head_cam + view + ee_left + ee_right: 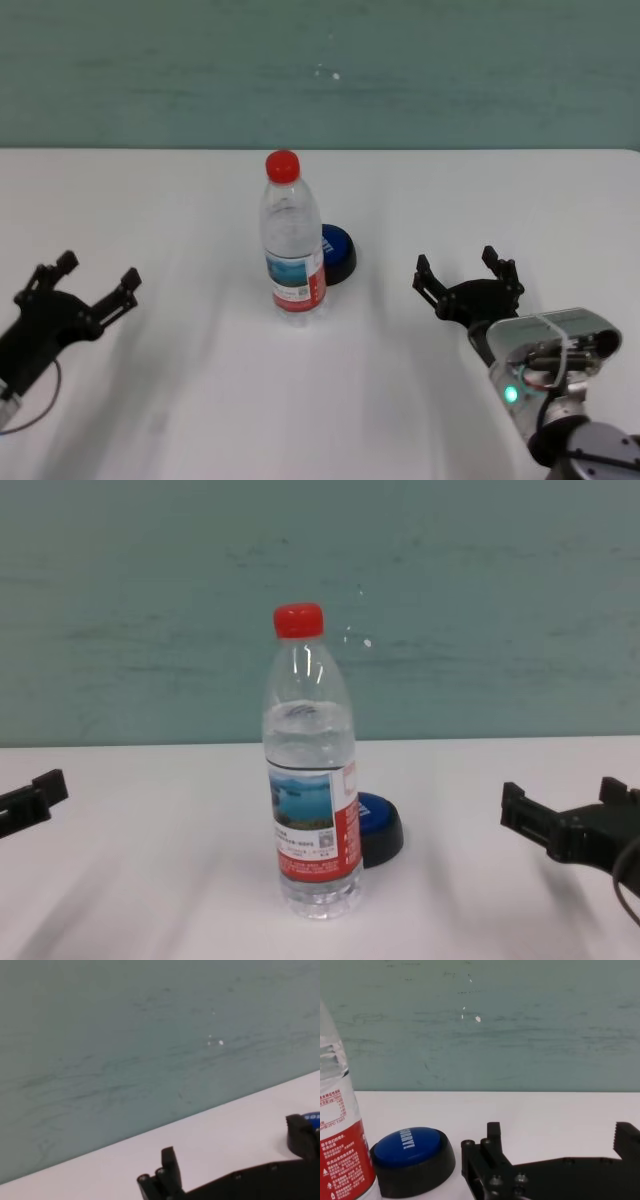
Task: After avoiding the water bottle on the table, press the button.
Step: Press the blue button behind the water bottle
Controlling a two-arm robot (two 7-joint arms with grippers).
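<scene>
We find the right gripper (467,276) open and empty, right of the water bottle (293,245) hiding the button (338,252); left gripper (85,285) likewise open

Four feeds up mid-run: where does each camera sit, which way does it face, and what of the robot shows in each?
Head: high, looking down on the table; water bottle, button, left gripper and right gripper, both open.
Chest: low, facing forward; bottle in front of the button, both grippers at the edges.
Left wrist: over its open fingers toward the wall, button at the edge.
Right wrist: over its open fingers toward button and bottle.
All four share the button.
</scene>
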